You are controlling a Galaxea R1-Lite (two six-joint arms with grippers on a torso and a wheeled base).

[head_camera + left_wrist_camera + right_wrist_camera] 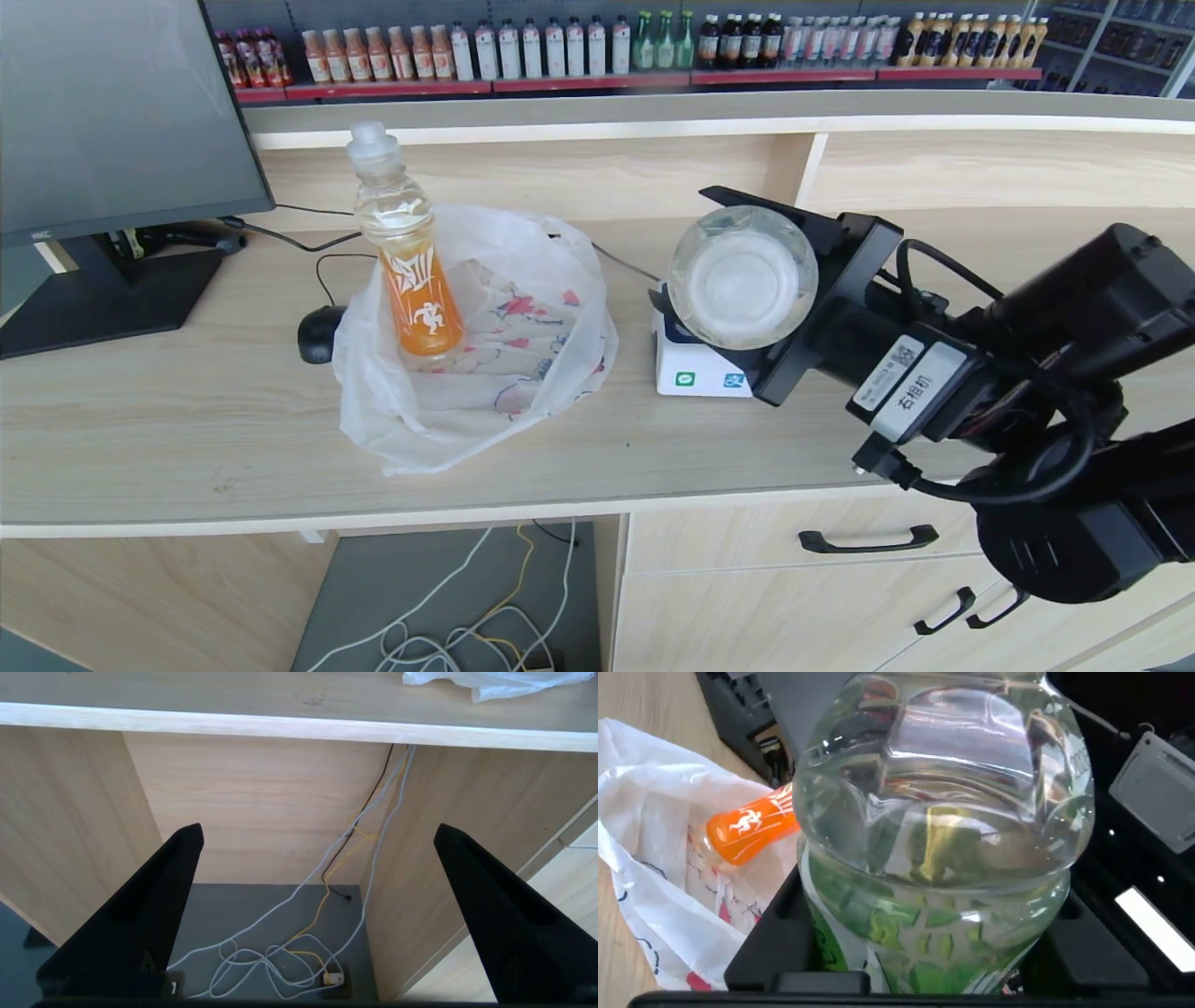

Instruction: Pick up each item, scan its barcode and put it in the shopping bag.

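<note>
The right tool (752,297) is pinching a clear bottle (742,277) sideways, base toward me, so its cap is hidden and its green label is hard to make out. It hangs high above the white scanner (702,375), covering most of it. At the scanner's 9 o'clock, the shopping bag (532,373) lies open on the bench (168,439) with an orange bottle (411,271) standing upright inside. A mouse (319,333) is half hidden at the bag's 9 o'clock. The left tool (318,840) is spread wide and holds nothing, out past the bench edge, above loose cables (308,952).
</note>
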